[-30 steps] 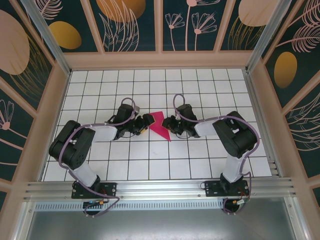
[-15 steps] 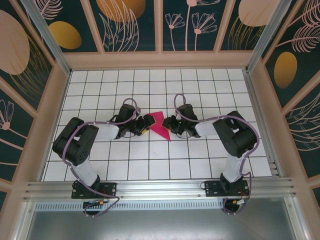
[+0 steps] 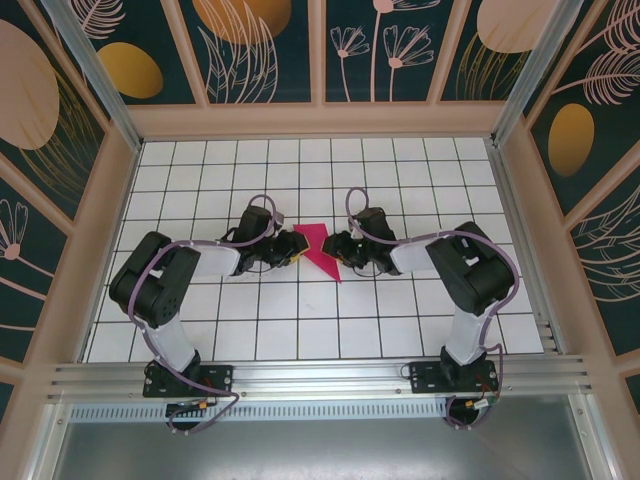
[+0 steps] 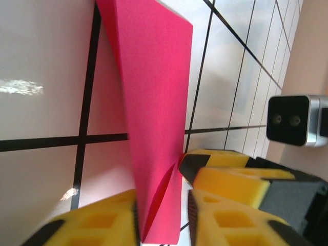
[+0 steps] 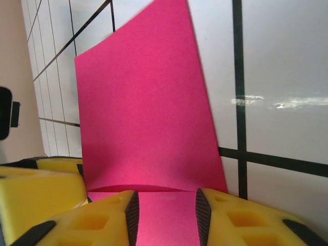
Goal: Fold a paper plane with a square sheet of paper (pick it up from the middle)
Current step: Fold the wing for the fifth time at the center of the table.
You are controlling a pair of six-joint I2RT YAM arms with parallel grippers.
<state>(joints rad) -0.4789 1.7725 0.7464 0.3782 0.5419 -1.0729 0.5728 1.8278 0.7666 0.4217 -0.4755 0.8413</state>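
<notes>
The white gridded surface (image 3: 400, 330) carries one thing, the paper (image 3: 320, 250). It sits between the two claws and is already folded from a square into a narrow, tapering shape with a point at its near end. The wrist views show a doubled layer and a raised flap, so I judge that the early folds are done. The later creases that would make a slim dart look still to come, which puts the task somewhere in its middle.

The left claw (image 3: 293, 247) meets the paper's left edge. In its wrist view its yellow fingers (image 4: 102, 225) stand narrow, with the folded edge rising from the gap between them and filling it. I read this as a pinch still closing on the paper.

The right claw (image 3: 338, 247) faces it from the paper's other side. Its fingers (image 5: 102, 220) stand part-open and the flat pink face shows in the gap. The paper reaches both pads there, but I cannot tell whether they press it.
</notes>
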